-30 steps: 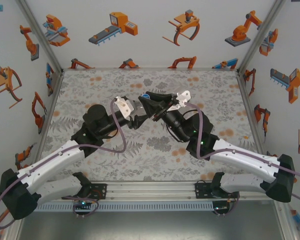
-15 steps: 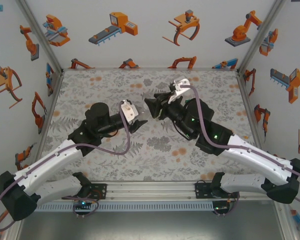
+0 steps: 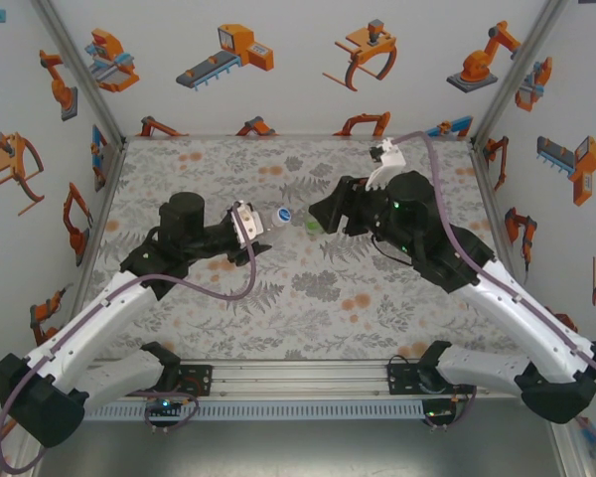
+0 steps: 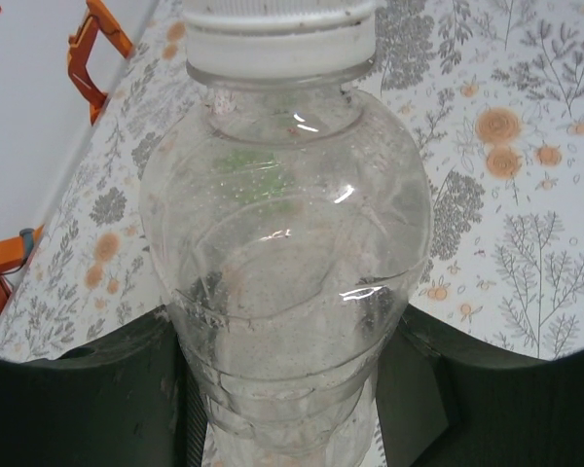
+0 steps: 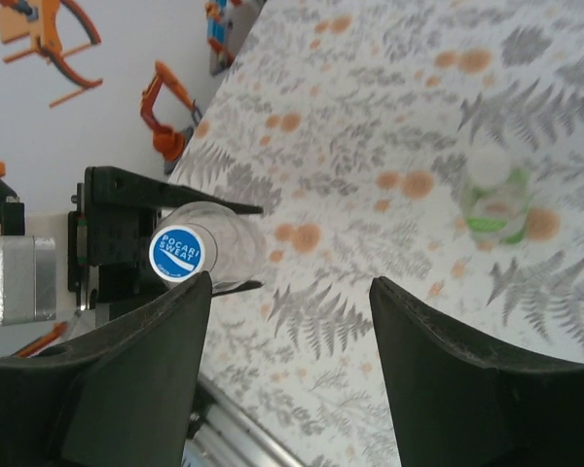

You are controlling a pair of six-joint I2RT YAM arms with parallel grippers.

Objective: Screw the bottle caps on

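The flowered table point(image 3: 377, 308) looks mostly bare. The left gripper point(image 3: 262, 227) is clamped around the lower body of a clear bottle point(image 4: 282, 263), holding it off the table with its neck towards the other arm. The right gripper point(image 5: 287, 284) faces it with jaws spread and nothing between them. A green bottle point(image 5: 493, 204) stands apart on the table. The held bottle wears its blue-topped cap point(image 5: 178, 255), and the green one a white cap point(image 5: 488, 167). So two look done, though I cannot judge how tight they are.
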